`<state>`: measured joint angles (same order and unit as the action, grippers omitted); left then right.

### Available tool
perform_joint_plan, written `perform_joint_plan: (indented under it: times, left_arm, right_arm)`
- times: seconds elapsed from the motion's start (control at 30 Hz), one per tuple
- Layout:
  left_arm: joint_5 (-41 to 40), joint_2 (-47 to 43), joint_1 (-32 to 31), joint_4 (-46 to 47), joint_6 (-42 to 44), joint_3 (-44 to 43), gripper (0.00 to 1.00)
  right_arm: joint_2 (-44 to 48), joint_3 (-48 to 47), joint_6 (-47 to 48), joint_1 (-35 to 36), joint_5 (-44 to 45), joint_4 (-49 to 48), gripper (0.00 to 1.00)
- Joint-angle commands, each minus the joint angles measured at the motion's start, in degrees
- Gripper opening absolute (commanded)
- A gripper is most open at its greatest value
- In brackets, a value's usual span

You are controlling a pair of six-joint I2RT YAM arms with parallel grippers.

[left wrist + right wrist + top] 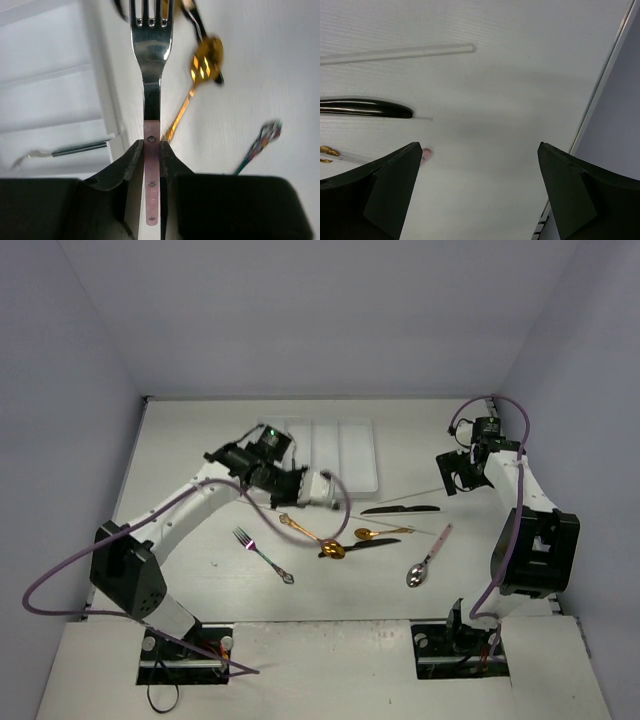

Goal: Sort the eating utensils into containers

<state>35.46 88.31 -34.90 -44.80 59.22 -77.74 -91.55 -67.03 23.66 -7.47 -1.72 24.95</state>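
My left gripper (303,486) (151,148) is shut on the pink handle of a silver fork (151,55), held above the table just off the near edge of the white tray (345,445) (50,75). One dark-handled utensil (65,149) lies in the tray. On the table lie a gold spoon (332,550) (205,65), a multicolour fork (262,552) (260,142), a second gold spoon (380,532), a black knife (400,509) (365,107), a pale chopstick (410,495) (395,52) and a pink-handled spoon (428,558). My right gripper (455,476) (480,165) is open and empty over bare table at the right.
A purple cable (345,505) from the left arm loops over the utensils near the tray. The enclosure's right wall (620,125) is close beside my right gripper. A black utensil (362,543) lies by the gold spoons.
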Motion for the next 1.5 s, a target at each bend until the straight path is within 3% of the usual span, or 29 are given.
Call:
perform_joint_plan:
  times: [0.0,0.07,0.2,0.33,0.43,0.57,1.23,1.3,1.43,1.47]
  left_arm:
    - [6.4,5.2,5.6,5.4,-42.3,-14.2,0.00]
    - [2.8,7.7,7.5,8.4,-53.4,-15.7,0.00]
    - [-15.3,11.7,8.0,9.6,-74.9,-20.3,0.00]
    - [-25.5,16.1,8.5,6.4,-85.8,-23.9,0.00]
    - [-25.9,20.7,9.8,3.4,-91.7,-26.7,0.00]
    - [-27.4,25.6,10.2,2.5,-95.6,-30.2,0.00]
    - [-30.1,40.3,10.4,3.4,-92.6,-44.0,0.01]
    - [-30.0,40.5,10.5,3.6,-92.4,-44.0,0.09]
    - [-29.5,40.4,10.3,4.5,-92.3,-44.0,0.48]
    - [-29.4,40.3,10.3,4.7,-92.1,-44.0,0.52]
  right_arm:
    - [0.2,-2.4,-0.7,-0.3,0.2,0.3,0.99]
    - [0.1,-2.5,-0.8,-0.3,0.1,0.3,0.99]
    - [0.0,-2.6,-0.9,-0.4,0.4,0.4,1.00]
    - [0.1,-2.5,-1.1,-0.4,0.5,0.5,1.00]
    - [0.3,-2.3,-1.2,-0.4,1.0,0.6,1.00]
    - [0.7,-1.8,-1.2,-0.4,1.3,0.8,1.00]
    - [0.8,-2.1,-0.9,-1.9,1.5,2.0,1.00]
    - [0.5,-2.4,-0.9,-2.0,1.5,2.1,1.00]
    - [0.1,-2.7,-1.0,-2.0,1.5,2.1,1.00]
    - [0.0,-2.7,-1.0,-2.0,1.5,2.2,1.00]
